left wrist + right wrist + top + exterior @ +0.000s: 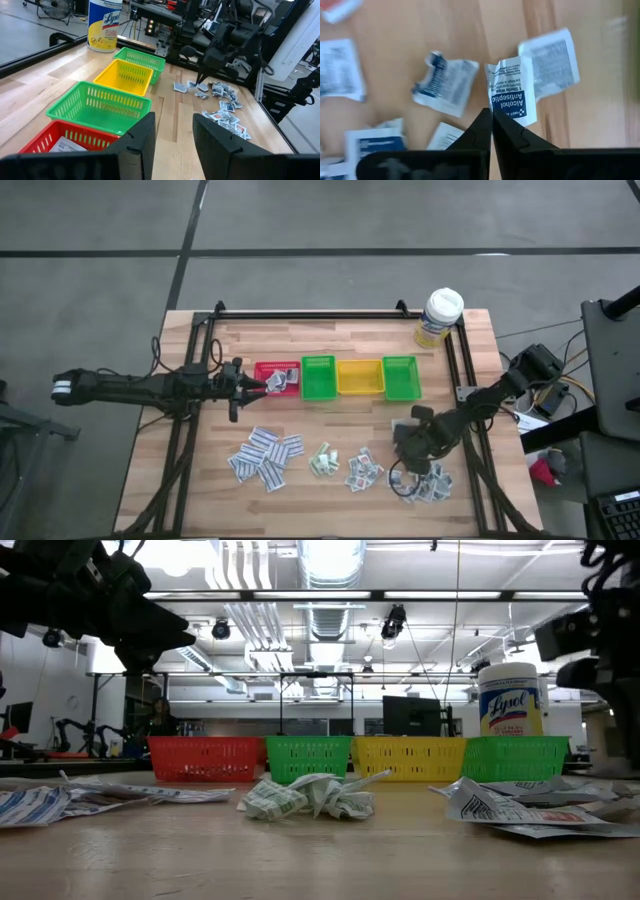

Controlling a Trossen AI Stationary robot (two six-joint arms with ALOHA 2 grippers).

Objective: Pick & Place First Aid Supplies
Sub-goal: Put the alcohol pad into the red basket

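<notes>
High view: right hand (408, 442) sits low over the rightmost pile of first aid packets (430, 483), which lies on the near side of the far-right green bin (399, 377), well apart from it. Left hand (250, 383) hovers at the red bin (277, 377), which already holds packets. Three more piles lie across the tabletop (330, 430), all on the near side of the bin row.

Low view: red, green, yellow, green bins stand in a row; the wipes bottle (510, 699) rises behind the far-right green bin. Crumpled and flat packets lie in front. Beyond: an open workshop with ceiling ducts, lamps, dark racks.

Left wrist view: left hand's fingers (141, 140) stand parted, nothing between them, above the red bin's edge.

Right wrist view: right hand's fingertips (485, 125) are pinched together on the edge of an alcohol antiseptic packet (512, 95); neighbours lie just beside it.

Judgement: the grip is thin, on one edge only. Lift straight and slowly, confirm a single packet comes away and neighbours stay down, then carry toward the bins. Bare light wood gives little friction; packets may slide.
</notes>
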